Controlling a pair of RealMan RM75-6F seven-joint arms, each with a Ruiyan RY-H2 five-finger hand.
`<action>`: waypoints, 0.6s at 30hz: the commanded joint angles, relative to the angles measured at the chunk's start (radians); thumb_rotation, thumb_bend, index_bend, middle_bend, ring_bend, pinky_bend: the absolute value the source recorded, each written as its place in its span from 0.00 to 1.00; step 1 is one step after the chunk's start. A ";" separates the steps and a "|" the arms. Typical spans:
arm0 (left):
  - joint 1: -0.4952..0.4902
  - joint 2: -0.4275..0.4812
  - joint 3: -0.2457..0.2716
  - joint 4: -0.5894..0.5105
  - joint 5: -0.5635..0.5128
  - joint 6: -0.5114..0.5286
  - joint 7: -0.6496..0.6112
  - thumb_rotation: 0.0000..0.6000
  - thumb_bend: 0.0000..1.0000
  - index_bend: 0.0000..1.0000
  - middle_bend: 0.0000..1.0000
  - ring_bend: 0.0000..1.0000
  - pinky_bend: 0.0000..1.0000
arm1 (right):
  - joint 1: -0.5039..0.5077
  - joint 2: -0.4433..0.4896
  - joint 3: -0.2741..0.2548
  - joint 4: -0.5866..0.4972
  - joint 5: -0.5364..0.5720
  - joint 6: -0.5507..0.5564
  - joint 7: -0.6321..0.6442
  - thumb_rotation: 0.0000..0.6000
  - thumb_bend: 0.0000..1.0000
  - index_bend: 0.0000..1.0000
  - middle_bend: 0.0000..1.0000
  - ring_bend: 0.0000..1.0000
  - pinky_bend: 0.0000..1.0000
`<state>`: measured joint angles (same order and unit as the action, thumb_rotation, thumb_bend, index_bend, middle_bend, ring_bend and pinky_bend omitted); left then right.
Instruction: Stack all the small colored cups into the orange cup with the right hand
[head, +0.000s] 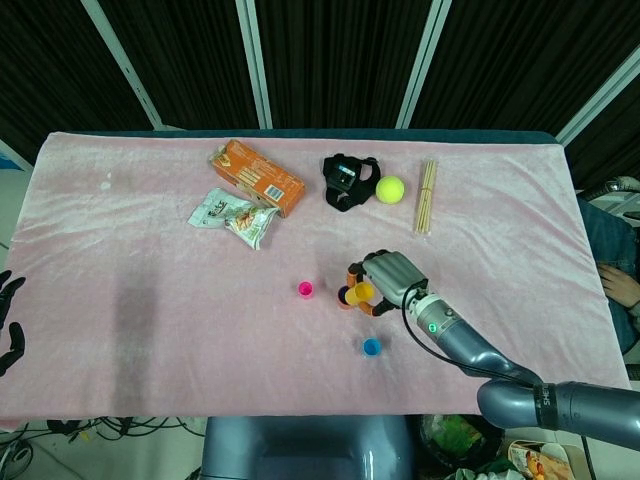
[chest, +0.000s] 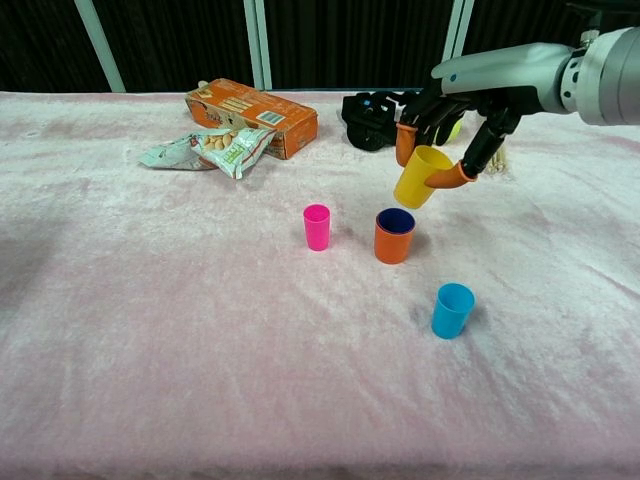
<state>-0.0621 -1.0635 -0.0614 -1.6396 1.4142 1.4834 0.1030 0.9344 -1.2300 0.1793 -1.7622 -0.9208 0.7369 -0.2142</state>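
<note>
My right hand grips a yellow cup, tilted and held in the air just above and slightly right of the orange cup. The orange cup stands upright on the pink cloth with a dark blue inside. A pink cup stands to its left, and a blue cup stands nearer the front right. My left hand shows at the left edge of the head view, off the table, fingers apart and holding nothing.
An orange snack box, a crumpled snack bag, a black strap-like device, a yellow-green ball and a bundle of wooden sticks lie along the back of the table.
</note>
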 joint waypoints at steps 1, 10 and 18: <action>0.000 0.000 0.000 0.001 0.000 -0.001 -0.001 1.00 0.71 0.11 0.04 0.00 0.00 | 0.016 -0.032 -0.018 0.014 0.005 0.021 -0.044 1.00 0.32 0.53 0.48 0.27 0.21; -0.001 0.001 0.001 0.002 -0.001 -0.004 -0.002 1.00 0.71 0.11 0.04 0.00 0.00 | 0.049 -0.087 -0.025 0.062 0.056 0.015 -0.071 1.00 0.33 0.53 0.48 0.27 0.21; -0.002 0.001 0.001 0.003 -0.002 -0.006 -0.001 1.00 0.71 0.11 0.04 0.00 0.00 | 0.062 -0.111 -0.030 0.110 0.079 -0.001 -0.067 1.00 0.32 0.54 0.48 0.27 0.21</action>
<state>-0.0638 -1.0622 -0.0607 -1.6367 1.4119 1.4776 0.1016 0.9954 -1.3389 0.1509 -1.6548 -0.8441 0.7384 -0.2815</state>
